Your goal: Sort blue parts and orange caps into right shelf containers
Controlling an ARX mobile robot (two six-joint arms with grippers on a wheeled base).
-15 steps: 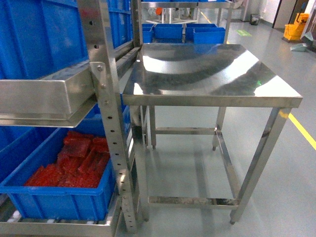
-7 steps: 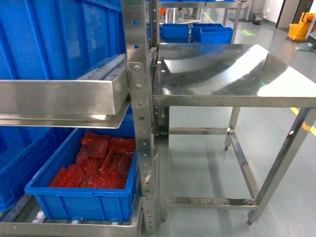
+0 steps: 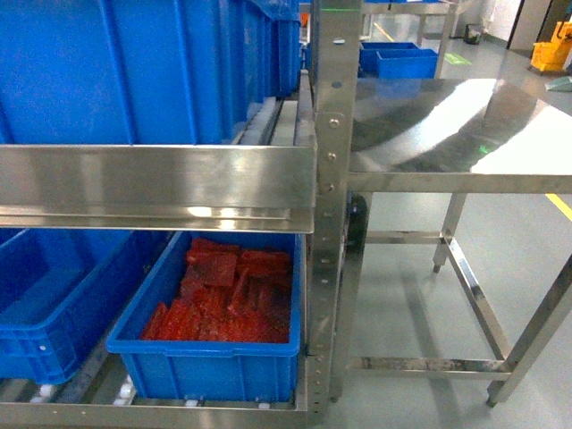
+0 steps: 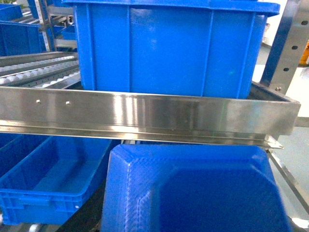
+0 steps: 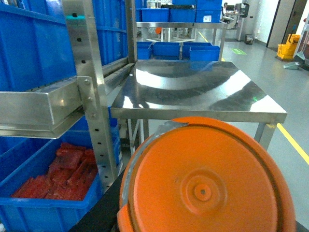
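Note:
A blue part [image 4: 193, 193] fills the bottom of the left wrist view, held off any surface right in front of the camera, and it hides my left gripper's fingers. An orange cap [image 5: 203, 188], its flat face with a centre dimple toward the camera, fills the bottom of the right wrist view the same way and hides my right gripper's fingers. The steel shelf [image 3: 161, 183] faces me, and white rollers [image 4: 38, 72] show on its upper track. Big blue containers [image 3: 134, 71] stand on the upper level. An empty one [image 3: 54, 304] sits at the lower left. Neither gripper shows in the head view.
A lower blue bin [image 3: 206, 366] holds red pieces. The shelf's perforated steel post [image 3: 332, 179] stands mid-view, with a steel table [image 3: 447, 134] to its right. More blue bins [image 5: 169, 48] sit on a far rack. A yellow mop bucket [image 3: 552, 46] stands on the grey floor.
The head view has swung left: the shelf post and the bin of red pieces slid right in the frame, the shelf now fills most of it, and the steel table moved to the right edge.

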